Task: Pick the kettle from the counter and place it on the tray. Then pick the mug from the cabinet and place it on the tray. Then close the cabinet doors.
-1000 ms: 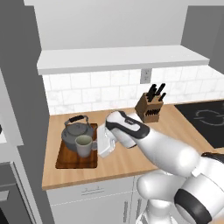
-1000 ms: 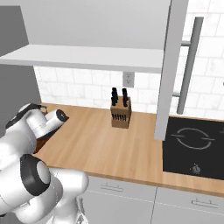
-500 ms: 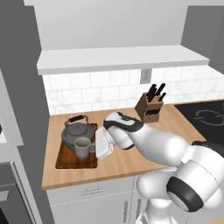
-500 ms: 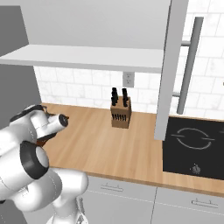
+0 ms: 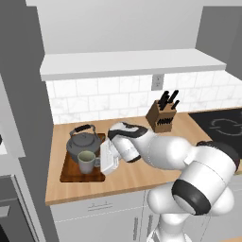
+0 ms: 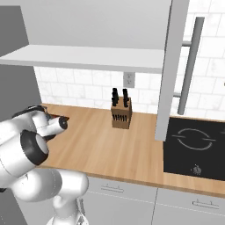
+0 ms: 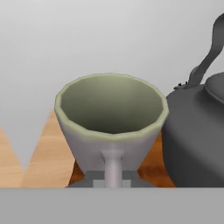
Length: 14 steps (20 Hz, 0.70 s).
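Observation:
The grey-green mug [image 5: 86, 161] stands upright at the front right of the dark wooden tray [image 5: 71, 176], right beside the dark grey kettle [image 5: 84, 142], which sits on the tray's back half. My gripper [image 5: 99, 160] reaches in from the right and is shut on the mug's handle. In the hand view the mug [image 7: 111, 118] is close up, its handle pinched in my gripper [image 7: 113, 178], with the kettle [image 7: 197, 131] touching or nearly touching its right side and a strip of tray [image 7: 152, 169] beneath. Whether the mug's base rests on the tray I cannot tell.
The tray lies on the left end of the wooden counter [image 5: 130, 176]. A knife block [image 5: 162, 116] stands by the tiled wall, and the black hob [image 6: 193, 145] is to the right. The cabinet shelf [image 5: 127, 64] hangs overhead, its right door [image 6: 169, 66] swung open.
The mug has sunk a little lower and slightly left over the tray, still held by its handle. The arm's elbow has risen higher.

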### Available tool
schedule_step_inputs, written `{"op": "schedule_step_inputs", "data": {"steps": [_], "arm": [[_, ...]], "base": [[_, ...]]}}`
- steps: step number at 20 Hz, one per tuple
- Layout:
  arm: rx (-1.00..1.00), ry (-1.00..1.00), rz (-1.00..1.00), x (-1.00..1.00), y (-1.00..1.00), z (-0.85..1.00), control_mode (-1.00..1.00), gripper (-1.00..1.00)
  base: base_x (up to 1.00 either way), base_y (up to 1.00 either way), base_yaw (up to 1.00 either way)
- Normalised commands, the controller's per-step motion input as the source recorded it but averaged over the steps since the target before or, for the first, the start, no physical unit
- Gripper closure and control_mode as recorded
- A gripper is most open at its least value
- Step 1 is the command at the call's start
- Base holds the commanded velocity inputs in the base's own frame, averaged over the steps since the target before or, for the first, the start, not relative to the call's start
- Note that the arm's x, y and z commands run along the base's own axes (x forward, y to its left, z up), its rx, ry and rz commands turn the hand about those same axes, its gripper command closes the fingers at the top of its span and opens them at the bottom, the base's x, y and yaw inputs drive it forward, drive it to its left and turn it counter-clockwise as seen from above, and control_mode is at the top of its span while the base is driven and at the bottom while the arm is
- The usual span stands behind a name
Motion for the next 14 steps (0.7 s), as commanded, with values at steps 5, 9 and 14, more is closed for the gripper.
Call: {"op": "schedule_step_inputs", "data": {"steps": [5,9,14], "arm": [[0.00,0.02,0.00,0.07,0.07,-0.17,-1.00,1.00],[0.00,0.00,0.00,0.11,0.07,-0.17,-1.00,1.00],[0.00,0.00,0.00,0.13,0.05,-0.18,-1.00,1.00]], "base": [[0.00,0.00,0.00],[0.00,0.00,0.00],[0.00,0.00,0.00]]}}
